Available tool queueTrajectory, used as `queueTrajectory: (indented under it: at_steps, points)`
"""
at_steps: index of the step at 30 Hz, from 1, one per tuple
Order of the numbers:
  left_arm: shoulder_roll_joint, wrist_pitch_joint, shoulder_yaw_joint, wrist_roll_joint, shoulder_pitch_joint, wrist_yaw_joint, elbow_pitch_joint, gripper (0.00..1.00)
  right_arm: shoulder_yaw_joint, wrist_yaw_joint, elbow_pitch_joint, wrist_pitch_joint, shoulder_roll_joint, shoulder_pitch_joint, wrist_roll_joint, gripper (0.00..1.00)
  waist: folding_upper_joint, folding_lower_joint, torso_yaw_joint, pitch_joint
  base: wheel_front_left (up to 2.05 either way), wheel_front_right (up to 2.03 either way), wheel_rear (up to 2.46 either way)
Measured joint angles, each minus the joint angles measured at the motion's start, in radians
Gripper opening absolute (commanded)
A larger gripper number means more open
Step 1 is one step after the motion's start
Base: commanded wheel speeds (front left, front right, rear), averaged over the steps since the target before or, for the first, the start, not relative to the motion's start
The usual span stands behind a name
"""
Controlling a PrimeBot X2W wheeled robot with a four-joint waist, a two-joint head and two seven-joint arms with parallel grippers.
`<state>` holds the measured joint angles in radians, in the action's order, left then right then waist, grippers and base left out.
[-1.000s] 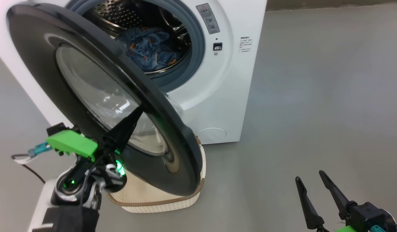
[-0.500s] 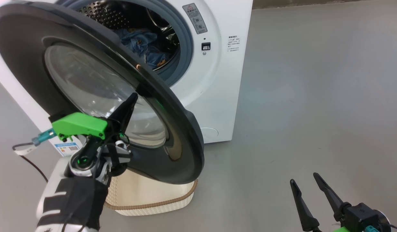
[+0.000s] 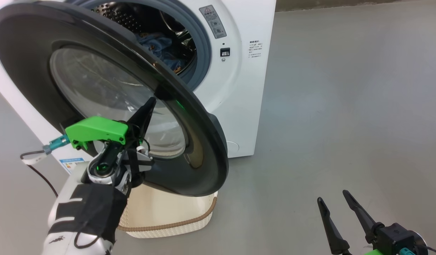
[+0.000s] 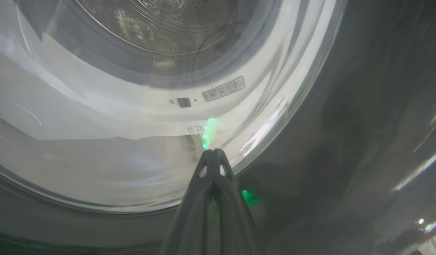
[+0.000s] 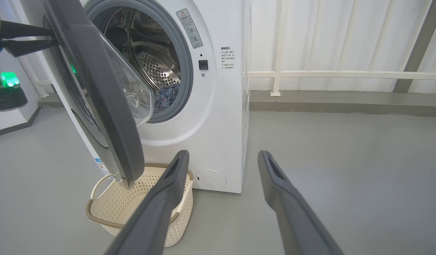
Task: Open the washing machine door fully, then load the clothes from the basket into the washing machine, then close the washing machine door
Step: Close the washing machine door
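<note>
The white washing machine (image 3: 239, 88) stands with its black round door (image 3: 33, 63) partly swung out, outer face toward me. My left gripper (image 3: 151, 102) is shut, tips touching the glass window; the left wrist view shows those tips (image 4: 213, 153) on the window's edge, next to the door (image 4: 345, 141) rim. Light blue clothes (image 3: 161, 44) lie in the steel drum, also seen as clothes (image 5: 166, 95) past the door (image 5: 97, 88). The cream basket (image 3: 168, 219) sits on the floor under the door; the part of the basket (image 5: 132, 202) inside that shows is bare. My right gripper (image 3: 332, 196) hangs open, holding nothing.
Grey floor (image 3: 345, 106) stretches open to the machine's right. A white railing (image 5: 345, 74) and panelled wall stand behind. A dark cable (image 3: 40, 173) loops from my left gripper, near a small blue label (image 3: 72, 163) on the machine.
The door has swung nearer the machine, covering more of the drum opening, with my shut left gripper moving along on the glass. The camera shifted too. The right gripper has stayed open.
</note>
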<state>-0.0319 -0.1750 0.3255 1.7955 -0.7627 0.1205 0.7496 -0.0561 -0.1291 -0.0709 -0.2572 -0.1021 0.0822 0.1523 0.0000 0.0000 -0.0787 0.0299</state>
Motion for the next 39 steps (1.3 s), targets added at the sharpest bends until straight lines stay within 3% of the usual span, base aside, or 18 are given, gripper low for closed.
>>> queueTrajectory:
  at_steps: [8,14,15,16,17,18,19,20,21,28,33,39]
  points:
    - [-0.012,0.006,0.004,-0.038,0.027,0.003,-0.082,0.00,0.009,0.000,0.002,0.000,0.003,0.000,0.000,1.00,0.0000,0.0000,0.010,-0.001,0.00,0.00,0.00]
    - [-0.069,0.039,0.020,-0.135,0.131,0.003,-0.166,0.00,0.032,0.000,0.006,0.000,0.008,0.001,0.000,1.00,0.0000,0.0000,0.027,-0.005,0.00,0.00,0.00]
    - [-0.088,0.064,0.020,-0.158,0.168,0.003,-0.192,0.08,0.035,0.000,0.007,0.000,0.009,0.001,0.000,1.00,0.0000,0.0000,0.034,-0.007,0.00,0.00,0.00]
    - [-0.098,0.081,0.023,-0.176,0.184,0.003,-0.203,0.30,0.036,0.000,0.007,0.000,0.009,0.001,0.000,1.00,0.0000,0.0000,0.037,-0.009,0.00,0.00,0.00]
    - [-0.109,0.100,0.026,-0.199,0.200,0.003,-0.214,0.41,0.037,0.000,0.008,0.000,0.011,0.001,0.000,1.00,0.0000,0.0000,0.041,-0.010,0.00,0.00,0.00]
    - [-0.119,0.119,0.028,-0.221,0.214,0.003,-0.224,0.67,0.038,0.000,0.009,0.000,0.012,0.002,0.000,1.00,0.0000,0.0000,0.044,-0.011,0.00,0.00,0.00]
    - [-0.130,0.141,0.030,-0.241,0.229,0.003,-0.235,0.86,0.039,0.000,0.010,0.000,0.013,0.002,0.000,1.00,0.0000,0.0001,0.048,-0.012,0.00,0.00,0.00]
    - [-0.142,0.163,0.038,-0.266,0.243,0.003,-0.244,0.86,0.039,0.000,0.010,0.000,0.013,0.003,0.000,1.00,0.0000,0.0000,0.051,-0.014,0.00,0.00,0.00]
    - [-0.153,0.183,0.044,-0.292,0.258,0.003,-0.255,1.00,0.040,0.000,0.010,0.000,0.013,0.003,0.000,1.00,0.0000,0.0000,0.054,-0.016,0.00,0.00,0.00]
    - [-0.235,0.329,0.104,-0.490,0.355,-0.012,-0.281,1.00,0.044,0.000,0.012,0.000,0.016,0.003,0.000,1.00,0.0000,0.0000,0.072,-0.026,0.00,0.00,0.00]
    - [-0.274,0.404,0.150,-0.664,0.412,-0.076,-0.328,1.00,0.044,0.000,0.013,0.000,0.019,0.003,0.000,1.00,0.0000,0.0000,0.085,-0.033,0.00,0.00,0.00]
    - [-0.297,0.422,0.164,-0.805,0.511,-0.164,-0.390,1.00,0.040,0.000,0.013,0.000,0.020,0.007,0.000,1.00,0.0000,0.0000,0.103,-0.044,0.00,0.00,0.00]
